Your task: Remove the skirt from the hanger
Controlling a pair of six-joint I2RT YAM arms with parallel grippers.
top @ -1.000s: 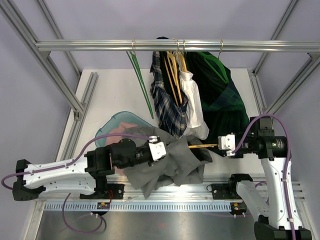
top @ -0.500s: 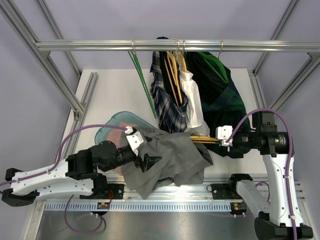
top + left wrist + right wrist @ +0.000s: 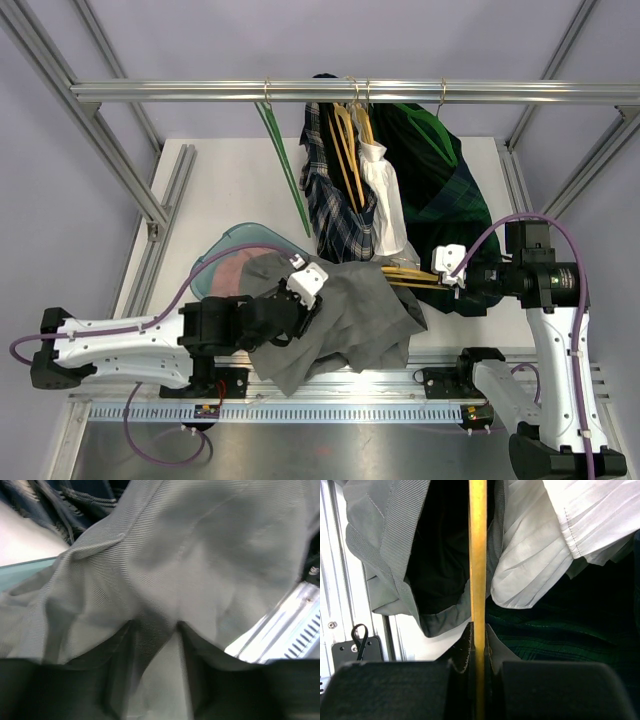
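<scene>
The grey skirt (image 3: 350, 320) lies bunched at the table's near edge between both arms. My left gripper (image 3: 300, 300) is partly open at the grey skirt (image 3: 165, 570) and closing, with no cloth pinched between the fingers (image 3: 120, 650) yet. My right gripper (image 3: 432, 278) is shut on the yellow wooden hanger (image 3: 405, 276), whose bar runs left under the skirt. In the right wrist view the hanger bar (image 3: 478, 555) runs straight up from the jaws, with the grey skirt (image 3: 385, 545) on its left.
A rail (image 3: 350, 92) at the back holds a green hanger (image 3: 285, 170), a blue plaid garment (image 3: 335, 200), a white garment (image 3: 390, 210) and a dark green plaid garment (image 3: 445, 200). A teal bin (image 3: 225, 262) with pink cloth sits behind my left arm.
My left gripper has moved slightly left and down at the skirt and is still partly open. The hanger in my right gripper has shifted slightly; the right arm stays almost still.
</scene>
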